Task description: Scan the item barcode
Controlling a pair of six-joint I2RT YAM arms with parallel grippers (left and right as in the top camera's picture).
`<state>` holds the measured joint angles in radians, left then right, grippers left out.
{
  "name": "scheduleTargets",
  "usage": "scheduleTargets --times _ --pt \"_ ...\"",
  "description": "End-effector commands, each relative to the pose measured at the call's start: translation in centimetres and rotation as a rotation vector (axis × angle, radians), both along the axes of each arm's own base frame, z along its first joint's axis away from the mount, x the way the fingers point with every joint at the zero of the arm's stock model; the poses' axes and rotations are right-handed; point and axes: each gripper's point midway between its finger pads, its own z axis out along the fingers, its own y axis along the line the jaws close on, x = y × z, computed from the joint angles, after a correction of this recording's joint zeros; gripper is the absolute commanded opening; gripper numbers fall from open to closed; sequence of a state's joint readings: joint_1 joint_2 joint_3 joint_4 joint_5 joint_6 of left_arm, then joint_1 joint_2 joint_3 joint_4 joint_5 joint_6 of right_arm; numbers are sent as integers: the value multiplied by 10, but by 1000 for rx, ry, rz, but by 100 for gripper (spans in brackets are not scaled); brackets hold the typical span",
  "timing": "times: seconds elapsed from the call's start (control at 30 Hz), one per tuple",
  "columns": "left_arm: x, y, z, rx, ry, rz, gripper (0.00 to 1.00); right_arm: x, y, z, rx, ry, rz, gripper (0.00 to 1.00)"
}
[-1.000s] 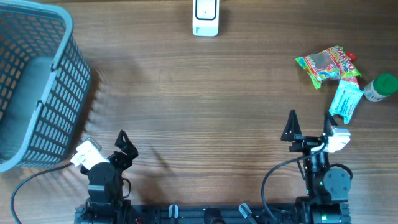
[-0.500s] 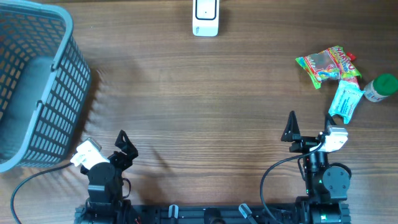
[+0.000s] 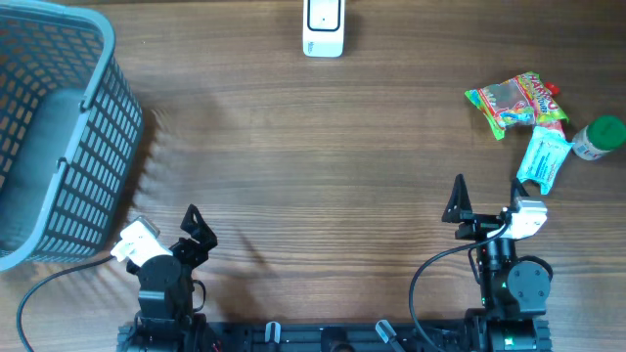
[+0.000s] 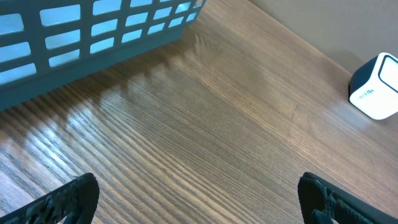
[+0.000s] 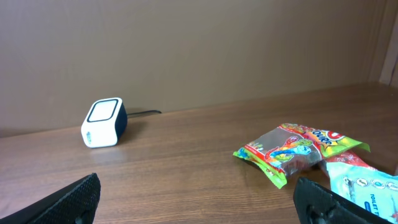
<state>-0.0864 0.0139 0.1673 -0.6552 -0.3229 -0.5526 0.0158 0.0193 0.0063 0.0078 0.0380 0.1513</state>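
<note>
The white scanner [image 3: 323,27] stands at the table's far edge, and shows in the left wrist view [image 4: 376,87] and the right wrist view [image 5: 102,122]. A colourful candy bag [image 3: 515,103] [image 5: 298,152], a light blue packet [image 3: 543,156] [image 5: 364,183] and a green-capped bottle [image 3: 599,137] lie at the right. My right gripper [image 3: 487,196] [image 5: 199,202] is open and empty at the near edge, short of these items. The left gripper [image 3: 164,223] [image 4: 199,199] is open and empty at the near left.
A grey-blue plastic basket [image 3: 49,127] [image 4: 93,31] fills the left side, close to the left arm. Bare wooden table [image 3: 313,147] lies between the basket, the scanner and the items.
The right wrist has shifted very slightly. Nothing else has moved, and both grippers stay open.
</note>
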Motion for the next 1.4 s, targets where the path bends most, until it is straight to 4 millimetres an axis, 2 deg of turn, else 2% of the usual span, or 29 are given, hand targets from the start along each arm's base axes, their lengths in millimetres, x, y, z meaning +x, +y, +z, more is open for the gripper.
scheduleTargets --times 0.0,0.17,0.4,0.6,0.83,1.37 --pt "0 1 1 -6 -7 5 100 -1 -2 4 -18 -17 -10 100" --pt "0 3 2 6 -10 13 100 -1 -2 4 -18 -17 -10 100" --pt "26 -12 45 -40 -242 -59 100 -1 -2 4 -18 -17 -10 100" --pt "41 -31 59 45 -364 -197 100 -1 -2 4 -18 -17 -10 100" --pt "43 -68 57 298 -376 -478 100 -1 -2 4 -18 -17 -10 100" --pt "44 -65 57 337 -375 -475 100 -1 -2 4 -18 -17 -10 100"
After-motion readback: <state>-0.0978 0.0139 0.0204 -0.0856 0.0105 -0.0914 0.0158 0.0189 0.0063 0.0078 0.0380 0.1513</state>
